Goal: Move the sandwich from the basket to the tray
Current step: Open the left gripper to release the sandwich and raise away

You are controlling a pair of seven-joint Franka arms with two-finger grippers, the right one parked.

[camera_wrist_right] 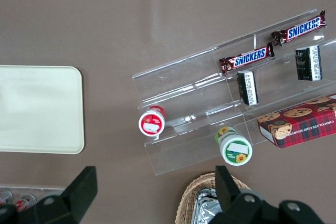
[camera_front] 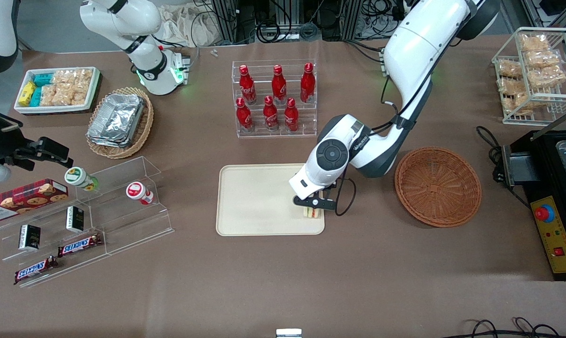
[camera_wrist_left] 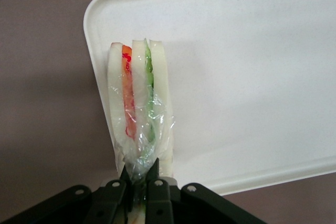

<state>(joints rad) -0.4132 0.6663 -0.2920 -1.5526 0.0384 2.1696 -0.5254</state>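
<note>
Here, the claw (camera_front: 313, 209) is clamped on the wrapped sandwich (camera_wrist_left: 138, 124) above the tray (camera_front: 255, 199) corner nearest the empty basket (camera_front: 438, 186) on the surface.

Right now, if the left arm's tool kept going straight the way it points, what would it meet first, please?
Probably the tray. The tool, shut on the sandwich, points down at the tray's corner nearest the basket; the sandwich's lower edge would touch first. The gap is unclear.

Wrapped sandwich (camera_wrist_left: 137, 114) pinched in the pincer (camera_wrist_left: 139, 179) over the cream tray's (camera_front: 255, 197) corner nearest the empty wicker basket (camera_front: 438, 186).
</note>
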